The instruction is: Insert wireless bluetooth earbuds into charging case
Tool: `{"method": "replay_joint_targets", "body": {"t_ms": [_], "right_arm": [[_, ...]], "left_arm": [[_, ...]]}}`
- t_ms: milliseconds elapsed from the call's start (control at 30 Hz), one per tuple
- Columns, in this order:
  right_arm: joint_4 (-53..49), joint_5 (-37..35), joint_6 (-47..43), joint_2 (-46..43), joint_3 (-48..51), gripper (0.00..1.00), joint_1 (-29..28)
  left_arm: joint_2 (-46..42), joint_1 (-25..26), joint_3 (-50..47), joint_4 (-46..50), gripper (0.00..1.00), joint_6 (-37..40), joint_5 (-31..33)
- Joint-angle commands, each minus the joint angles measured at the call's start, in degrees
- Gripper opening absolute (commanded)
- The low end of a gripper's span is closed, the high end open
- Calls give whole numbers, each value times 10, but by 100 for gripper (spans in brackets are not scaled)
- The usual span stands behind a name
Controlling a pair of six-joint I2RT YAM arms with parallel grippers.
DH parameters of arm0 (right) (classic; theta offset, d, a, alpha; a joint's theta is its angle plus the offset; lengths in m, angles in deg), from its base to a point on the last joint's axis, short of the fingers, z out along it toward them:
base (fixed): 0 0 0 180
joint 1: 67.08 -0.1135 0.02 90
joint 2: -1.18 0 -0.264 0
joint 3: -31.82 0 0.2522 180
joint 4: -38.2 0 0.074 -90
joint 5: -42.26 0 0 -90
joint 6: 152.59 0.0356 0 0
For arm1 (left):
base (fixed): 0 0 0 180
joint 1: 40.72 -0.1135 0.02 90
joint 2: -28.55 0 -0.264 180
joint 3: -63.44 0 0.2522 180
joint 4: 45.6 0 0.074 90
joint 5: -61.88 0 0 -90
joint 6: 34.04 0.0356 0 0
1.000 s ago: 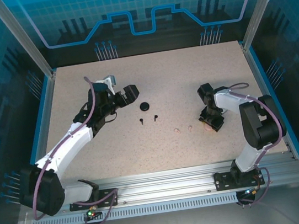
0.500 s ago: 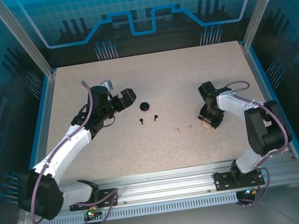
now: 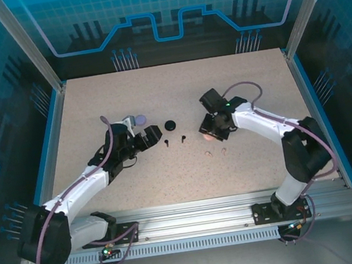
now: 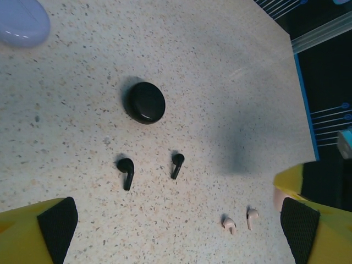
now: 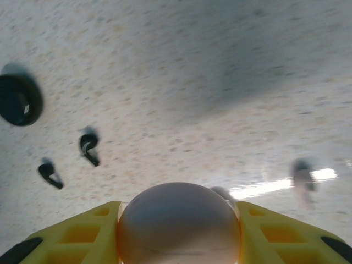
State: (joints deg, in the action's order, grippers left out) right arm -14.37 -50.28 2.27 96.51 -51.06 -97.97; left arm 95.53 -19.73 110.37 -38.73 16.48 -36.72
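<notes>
- Right pincer (image 3: pixel 212 130) hangs over the middle of the tabletop (image 3: pixel 254 81), jaws clamped round the pale pink case (image 5: pixel 179 225). The right wrist view shows the round shell wedged between both yellow fingers.
- The two pink earbuds (image 3: pixel 215 152) lie side by side just toward the near edge from that case, close to each other but not touching.
- Left pincer (image 3: pixel 149 136) is spread wide with nothing in it, its black pads (image 4: pixel 58 220) framing the two black earbuds (image 4: pixel 126 168). These lie apart on the bare surface, a little toward the left edge from the pink pair.
- The black case (image 4: pixel 146 103) sits shut just beyond them toward the far edge, and the lilac case (image 3: pixel 138 119) is further toward the left edge.
- My read: the pink case is on its way to the left pincer, past its own pair. It should be held up to the left pincer, not set down by the pink buds.
- The shell is smooth and domed, so it could slip or roll on release. Hold it until the left pincer grips it before letting go.
- The lid looks closed, so one arm would need to steady the base while the other opens it.
- The buds are tiny, so pinch the stem squarely.
</notes>
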Motion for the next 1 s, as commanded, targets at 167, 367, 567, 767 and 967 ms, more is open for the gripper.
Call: {"method": "replay_joint_targets", "body": {"t_ms": [167, 367, 567, 767, 967], "right_arm": [[14, 24, 110, 88, -82, 31, -41], [12, 26, 177, 125, -142, 30, -55], [16, 30, 220, 148, -187, 30, -62], [7, 29, 229, 161, -225, 30, -70], [8, 33, 232, 166, -231, 30, -75]], "left_arm": [[28, 0, -86, -253, 99, -58, -65], [110, 5, -110, -398, 99, -100, -81], [160, 23, -119, -473, 98, -101, -72], [190, 41, -109, -490, 91, -92, -56], [218, 47, -98, -512, 76, -90, -54]]}}
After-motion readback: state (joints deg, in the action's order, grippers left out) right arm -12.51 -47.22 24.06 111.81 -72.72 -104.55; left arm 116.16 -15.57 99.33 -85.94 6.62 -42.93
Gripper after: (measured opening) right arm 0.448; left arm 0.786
